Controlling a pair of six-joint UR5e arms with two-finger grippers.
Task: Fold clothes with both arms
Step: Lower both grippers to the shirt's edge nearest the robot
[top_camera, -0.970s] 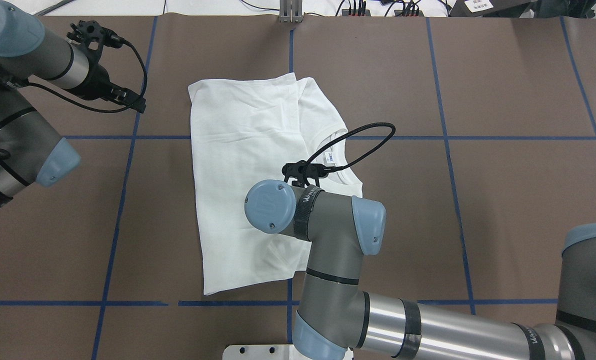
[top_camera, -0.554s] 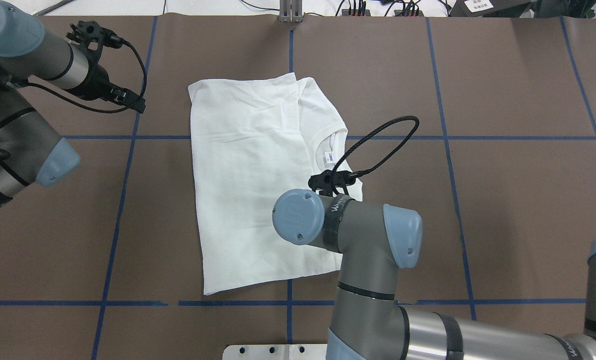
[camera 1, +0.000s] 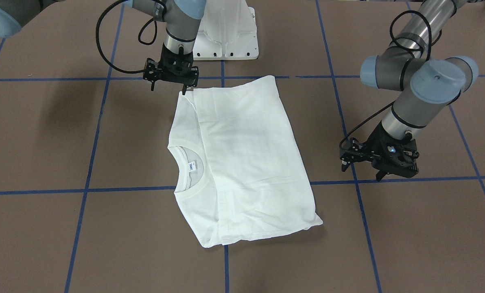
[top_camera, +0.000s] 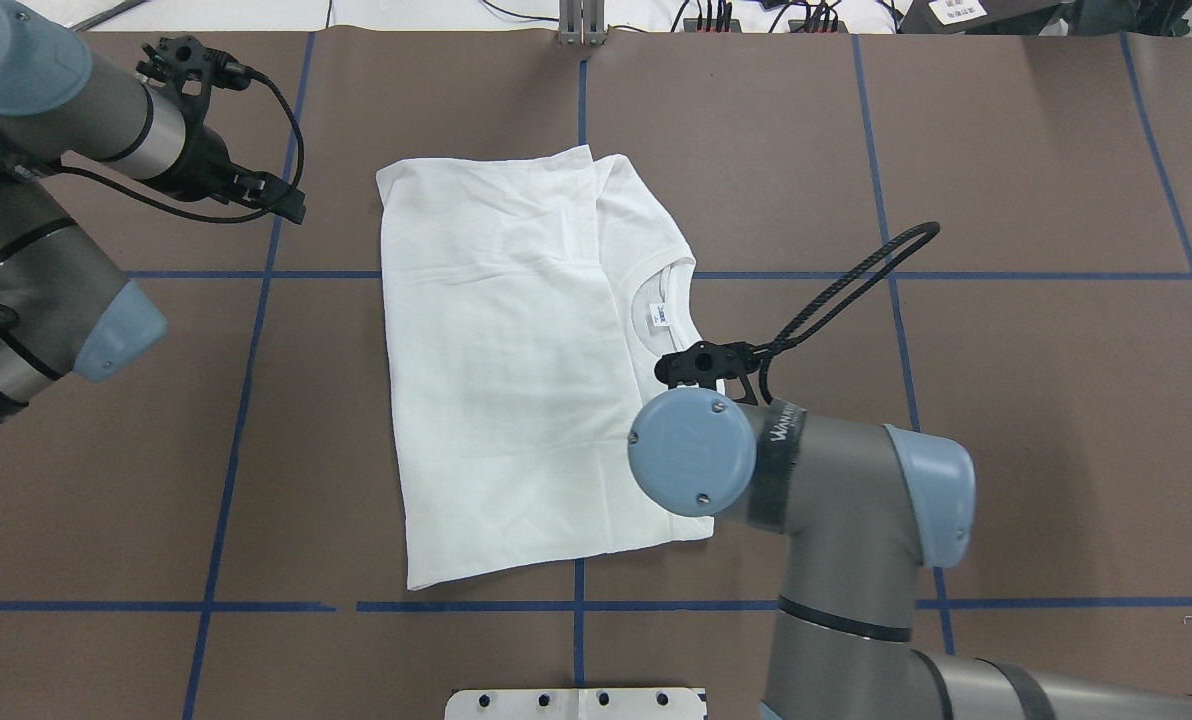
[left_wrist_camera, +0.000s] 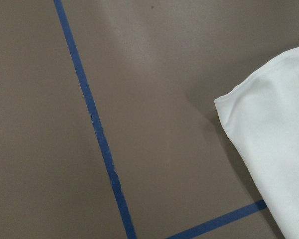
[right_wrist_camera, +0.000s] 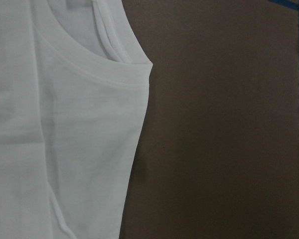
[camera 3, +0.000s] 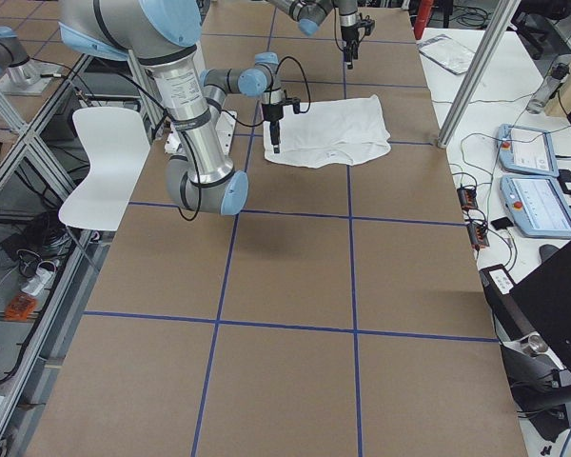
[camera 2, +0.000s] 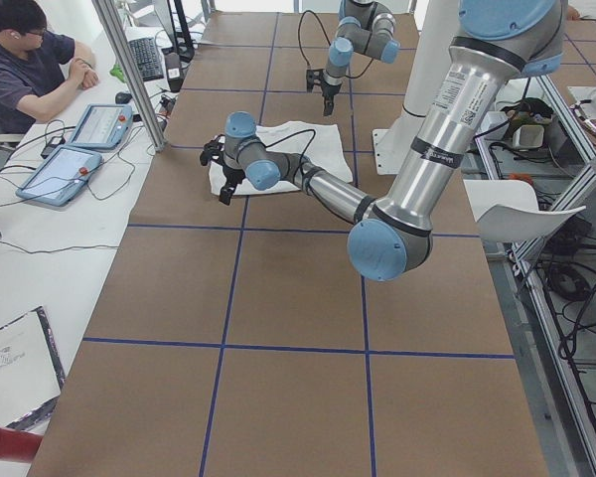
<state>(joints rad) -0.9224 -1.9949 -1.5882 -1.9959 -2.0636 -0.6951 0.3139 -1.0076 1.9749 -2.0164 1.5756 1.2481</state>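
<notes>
The white shirt [camera 1: 246,162] lies folded lengthwise and flat on the brown table [camera 1: 389,244]. Its ribbed collar [camera 1: 181,158] and small neck label [camera 1: 191,166] show along one long edge. My right gripper [camera 1: 168,87] hangs just above the shirt's corner nearest the base, its fingers apart and holding nothing. In the overhead view it is mostly hidden under its own wrist [top_camera: 696,450]. My left gripper [camera 1: 360,171] hovers over bare table beside the shirt's far corner, open and empty. The left wrist view shows that shirt corner [left_wrist_camera: 269,144]. The right wrist view shows the collar edge [right_wrist_camera: 89,64].
Blue tape lines [top_camera: 256,400] divide the table into squares. The white pedestal base [camera 1: 226,36] stands at the robot's edge. Cables and plugs [top_camera: 716,15] run along the far edge. A person [camera 2: 30,70] sits at a side desk with tablets, and a white chair [camera 3: 100,162] stands behind the robot.
My right arm has swung from over the shirt's middle out past its collar-side edge, uncovering the cloth. The left gripper has shifted slightly toward the shirt. The shirt has stayed still.
</notes>
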